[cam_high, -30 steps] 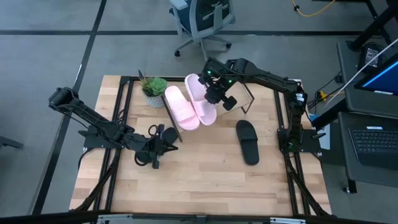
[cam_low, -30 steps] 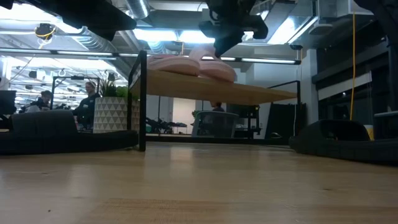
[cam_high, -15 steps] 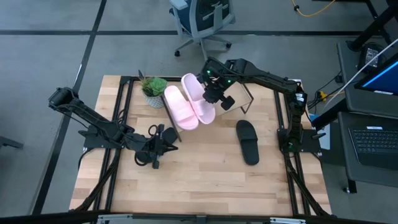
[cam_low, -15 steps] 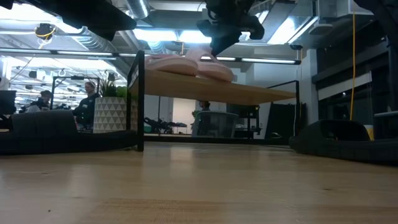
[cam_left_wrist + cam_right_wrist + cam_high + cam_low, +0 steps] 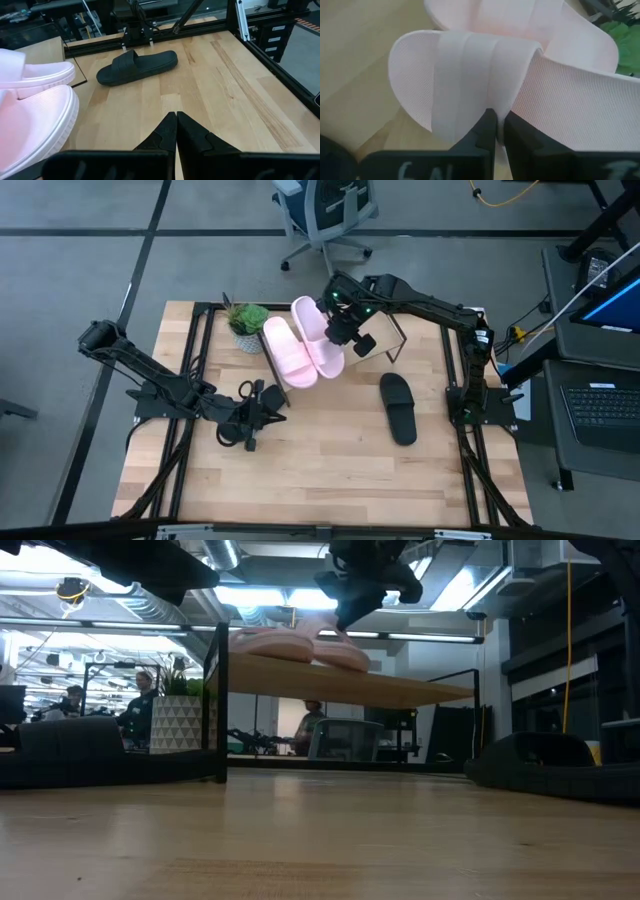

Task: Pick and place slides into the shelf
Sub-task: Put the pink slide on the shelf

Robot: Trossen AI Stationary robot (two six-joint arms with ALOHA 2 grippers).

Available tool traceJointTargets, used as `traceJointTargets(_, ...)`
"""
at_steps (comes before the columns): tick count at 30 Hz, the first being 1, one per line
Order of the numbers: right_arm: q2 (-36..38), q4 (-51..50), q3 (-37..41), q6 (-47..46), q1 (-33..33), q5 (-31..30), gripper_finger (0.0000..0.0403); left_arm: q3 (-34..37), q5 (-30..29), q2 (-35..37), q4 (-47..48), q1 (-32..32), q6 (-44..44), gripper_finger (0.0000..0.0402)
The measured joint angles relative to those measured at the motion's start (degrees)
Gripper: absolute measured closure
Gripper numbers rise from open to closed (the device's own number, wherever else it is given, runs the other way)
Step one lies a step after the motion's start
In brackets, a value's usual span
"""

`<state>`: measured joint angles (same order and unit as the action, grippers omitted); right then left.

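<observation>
Two pale pink slides lie side by side on the shelf [image 5: 388, 345], a slanted wood board on a black wire frame at the table's far middle. My right gripper [image 5: 345, 332] is over the right pink slide [image 5: 320, 340] and shut on its strap. The left pink slide [image 5: 290, 353] rests on its sole beside it. A black slide [image 5: 398, 408] lies flat on the table to the right, also in the left wrist view as the black slide [image 5: 137, 66]. My left gripper [image 5: 262, 402] waits shut above the table's left middle. My right gripper pinches the right pink slide's wide strap at its edge [image 5: 487, 100] between its two fingers, which show only a sliver of pink between them. The fingers come slanting down from above. The slide's sole [image 5: 335, 658] lies on the shelf board.
A small potted green plant [image 5: 247, 323] stands at the shelf's left end. Black frame rails run along the table's left and right sides. Bare wood [image 5: 320, 470] spans the near half of the table.
The right pink slide, held by my right gripper, has shifted a little toward the table's left, closer beside the other pink slide. The shelf's left post has moved slightly leftward with it in the low view.
</observation>
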<state>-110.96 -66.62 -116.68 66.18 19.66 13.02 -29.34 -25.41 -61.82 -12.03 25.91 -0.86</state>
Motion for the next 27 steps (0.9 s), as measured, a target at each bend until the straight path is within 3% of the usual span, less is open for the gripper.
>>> traceJointTargets(7,0.0,4.8,0.0,-10.7,0.0,0.2,0.0369,0.0,0.0,0.0,0.0,0.0,0.0,0.0397)
traceJointTargets(18,0.0,3.1,0.0,-6.4,0.0,0.2,0.0369,0.0,0.0,0.0,0.0,0.0,0.0,0.0397)
traceJointTargets(22,0.0,2.6,-0.1,-4.3,0.0,0.0,0.0388,0.0,0.0,0.0,0.0,0.0,0.0,0.0397)
traceJointTargets(27,0.0,2.5,-0.1,-4.3,0.0,-2.6,0.0387,0.0,0.0,0.0,0.0,0.0,0.0,0.0397)
